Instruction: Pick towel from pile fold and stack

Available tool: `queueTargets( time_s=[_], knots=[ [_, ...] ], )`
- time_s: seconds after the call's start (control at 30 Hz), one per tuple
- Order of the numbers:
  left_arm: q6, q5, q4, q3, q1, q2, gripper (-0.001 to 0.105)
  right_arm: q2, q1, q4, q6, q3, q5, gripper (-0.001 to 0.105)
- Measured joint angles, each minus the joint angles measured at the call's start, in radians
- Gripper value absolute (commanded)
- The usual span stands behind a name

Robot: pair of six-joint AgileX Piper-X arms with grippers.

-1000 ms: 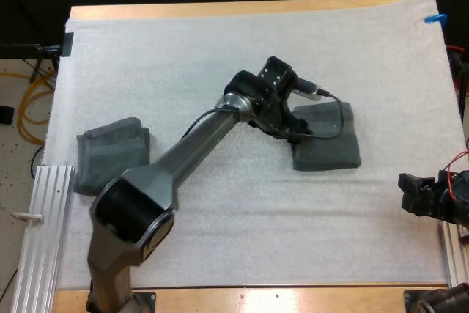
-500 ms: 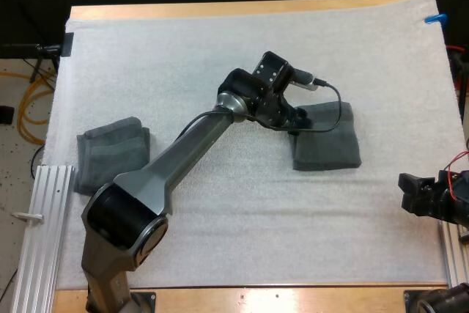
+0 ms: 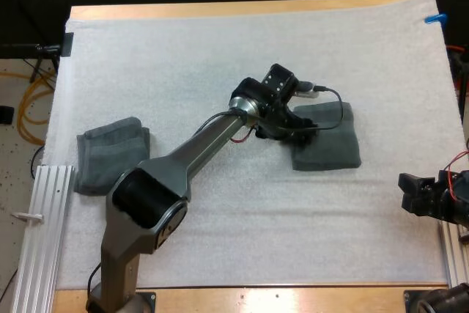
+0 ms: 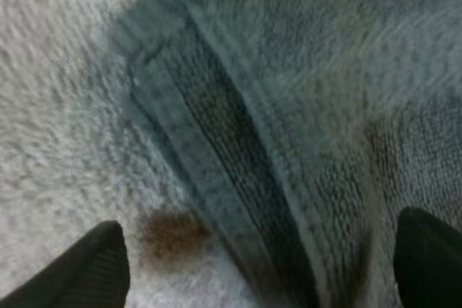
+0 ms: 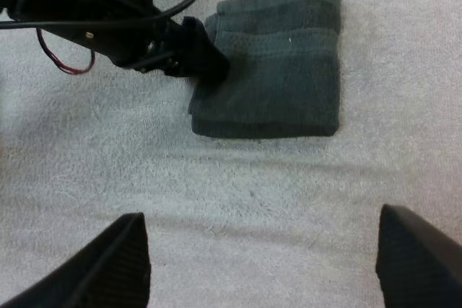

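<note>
A folded dark grey-green towel (image 3: 330,144) lies flat on the white mat (image 3: 220,56), right of the middle. My left gripper (image 3: 297,133) is down at its left edge. Its fingers (image 4: 101,265) stand apart and straddle the layered folds of the towel (image 4: 303,106), one finger over the mat and the other over the cloth. A second folded towel (image 3: 110,155) lies at the mat's left side. My right gripper (image 3: 429,199) waits open at the right edge, facing the towel (image 5: 278,63) and the left gripper (image 5: 202,52) from a distance.
Aluminium rails run along the front left (image 3: 40,232) and front right (image 3: 454,251) of the table. A small brown spot (image 4: 170,232) marks the mat next to the towel's edge. Bare mat stretches across the far side and the front.
My left gripper came down onto the towel's left edge, and the arm's elbow swung right. The towels and the right arm stayed put.
</note>
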Motion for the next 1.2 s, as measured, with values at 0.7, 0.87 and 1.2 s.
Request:
queueTargets(
  time_s=[0.7,0.87,1.2],
  knots=[
    [-0.268,0.205,-0.118,-0.006,-0.002,0.043,0.072,0.000,0.000,0.000,0.000,0.000,0.004,0.064],
    [-0.302,0.216,-0.169,-0.003,-0.024,0.054,0.071,0.000,0.000,0.000,0.000,0.000,0.004,0.064],
    [-0.311,0.204,-0.183,-0.003,-0.026,0.054,0.028,0.000,0.000,0.000,0.000,0.000,0.004,0.064]
  ],
)
